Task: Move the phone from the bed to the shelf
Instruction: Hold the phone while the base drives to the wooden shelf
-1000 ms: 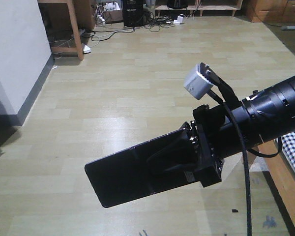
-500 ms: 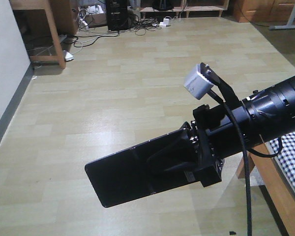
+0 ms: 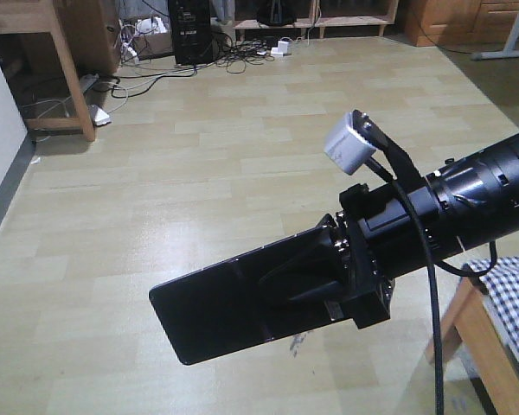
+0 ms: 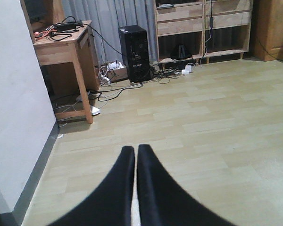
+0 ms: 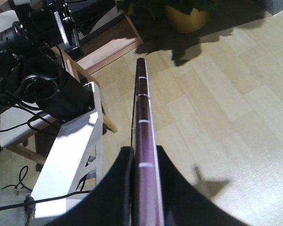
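Only the right wrist view shows the phone (image 5: pixel 144 136) edge-on, its pinkish rim clamped between the two black fingers of the right gripper (image 5: pixel 144 157). The front view shows the phone's glossy black face instead, tilted down to the left above the plank floor (image 3: pixel 199 173), left of the gingham bed (image 3: pixel 512 290). In the left wrist view, a far wooden drawer unit (image 4: pixel 203 14) has an open bay holding a small dark object (image 4: pixel 180 51), right of a black computer tower (image 4: pixel 134 52). The right arm reaches in from the right. The left gripper (image 4: pixel 135 157) is closed on nothing.
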{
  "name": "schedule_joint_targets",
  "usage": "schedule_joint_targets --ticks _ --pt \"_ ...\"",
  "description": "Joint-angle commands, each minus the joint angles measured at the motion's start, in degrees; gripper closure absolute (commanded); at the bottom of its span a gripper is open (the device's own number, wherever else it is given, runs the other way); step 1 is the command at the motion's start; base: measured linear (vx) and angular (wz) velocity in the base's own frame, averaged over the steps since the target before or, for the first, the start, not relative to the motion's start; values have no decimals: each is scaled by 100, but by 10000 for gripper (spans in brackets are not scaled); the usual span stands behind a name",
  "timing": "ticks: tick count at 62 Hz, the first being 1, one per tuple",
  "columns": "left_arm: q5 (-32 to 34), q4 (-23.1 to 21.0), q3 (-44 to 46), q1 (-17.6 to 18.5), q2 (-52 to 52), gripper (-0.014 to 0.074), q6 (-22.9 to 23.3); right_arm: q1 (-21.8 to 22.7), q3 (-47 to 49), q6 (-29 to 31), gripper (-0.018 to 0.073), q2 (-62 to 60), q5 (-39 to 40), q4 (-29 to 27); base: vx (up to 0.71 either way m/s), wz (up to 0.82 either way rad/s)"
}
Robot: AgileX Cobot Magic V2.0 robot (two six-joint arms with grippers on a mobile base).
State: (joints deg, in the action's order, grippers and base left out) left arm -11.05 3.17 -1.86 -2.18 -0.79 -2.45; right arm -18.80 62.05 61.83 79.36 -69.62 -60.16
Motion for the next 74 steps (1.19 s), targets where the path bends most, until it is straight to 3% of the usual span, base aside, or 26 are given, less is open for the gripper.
schedule_joint_targets --ticks 1,74 --pt "405 -26 146 2 -66 596 22 -2 136 22 561 -196 -427 -483 43 4" --pt "405 -26 146 2 -66 596 22 -2 136 22 561 -196 -427 -470 48 -3"
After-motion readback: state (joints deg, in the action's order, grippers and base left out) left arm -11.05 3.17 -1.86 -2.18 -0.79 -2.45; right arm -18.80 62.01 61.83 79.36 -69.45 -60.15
